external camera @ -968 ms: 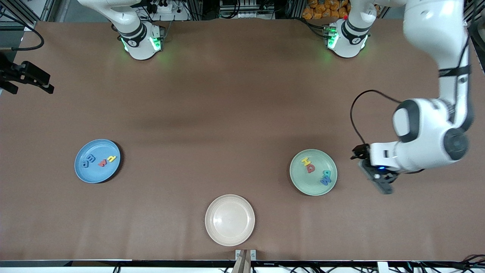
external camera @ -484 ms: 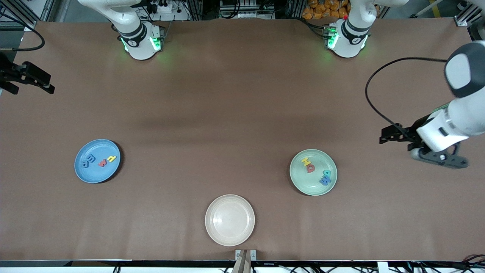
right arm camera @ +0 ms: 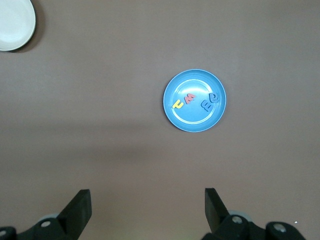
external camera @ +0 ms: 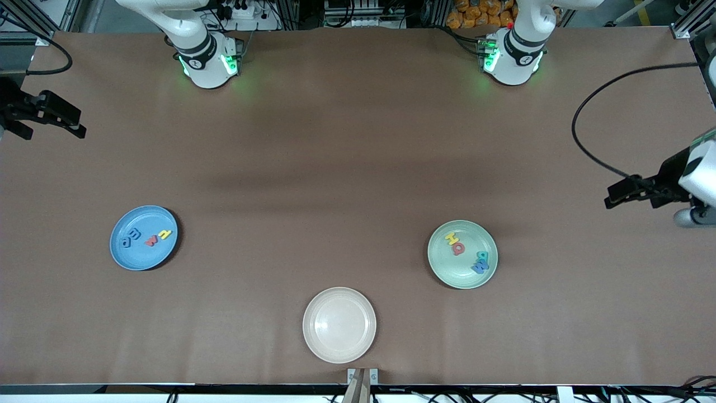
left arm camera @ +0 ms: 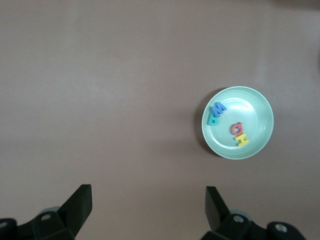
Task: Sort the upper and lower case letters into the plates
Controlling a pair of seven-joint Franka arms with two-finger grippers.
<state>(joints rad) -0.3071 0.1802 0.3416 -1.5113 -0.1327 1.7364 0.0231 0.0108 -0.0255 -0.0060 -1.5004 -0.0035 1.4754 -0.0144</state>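
A: Where is the left gripper (left arm camera: 147, 210)?
B: It hangs high at the left arm's end of the table, at about 3 o'clock in the front view. Its jaws are spread wide and hold nothing. A second ago it was just beside the mint green plate (external camera: 442, 263); now it has pulled well away.

A: And the right gripper (right arm camera: 147, 210)?
B: It waits up high at the right arm's end, at 9 o'clock, jaws spread and holding nothing.

A: Where are the letters?
B: Four lie in the mint green plate: yellow, red, teal and blue. Four lie in the sky blue plate (external camera: 162, 257). The cream-white plate (external camera: 339, 350) sits at 6 o'clock. None of these have moved.
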